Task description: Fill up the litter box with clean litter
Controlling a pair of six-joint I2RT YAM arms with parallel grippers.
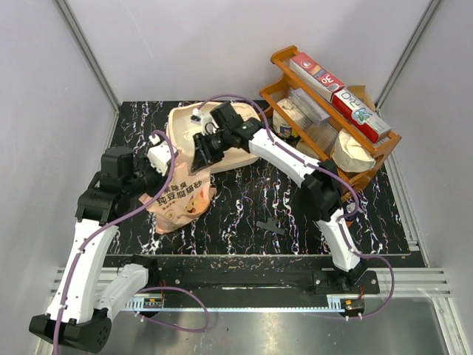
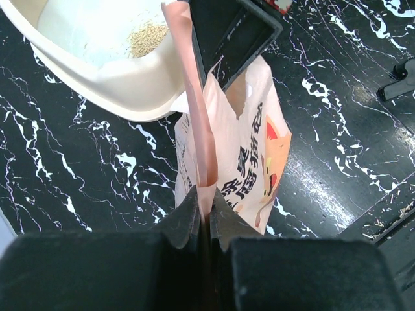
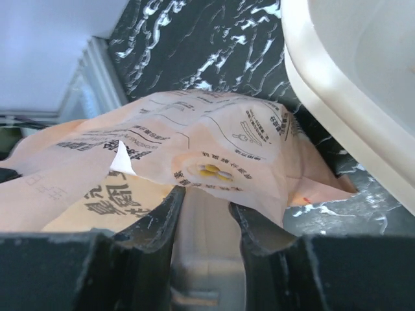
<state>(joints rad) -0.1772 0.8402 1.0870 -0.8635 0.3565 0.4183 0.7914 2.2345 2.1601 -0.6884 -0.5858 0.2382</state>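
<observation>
The cream litter box point(image 1: 181, 122) stands at the back of the table, partly hidden by both arms. In the left wrist view its rim point(image 2: 123, 97) is at the upper left, with a small pile of tan clean litter point(image 2: 146, 39) inside. The pink-orange printed bag point(image 1: 177, 203) stands next to the box's near wall. My left gripper point(image 1: 164, 148) is shut on the bag's top edge point(image 2: 206, 194). My right gripper point(image 1: 199, 148) holds a clear scoop or cup at the bag's mouth; in its own view point(image 3: 207, 197) this see-through thing fills the jaws, beside the box wall point(image 3: 337, 116).
A brown wooden rack point(image 1: 332, 111) holding boxes and packets stands at the back right. A small black object point(image 1: 272, 225) lies on the black marbled table right of the bag, and shows in the left wrist view point(image 2: 397, 81). Grey walls close in on three sides.
</observation>
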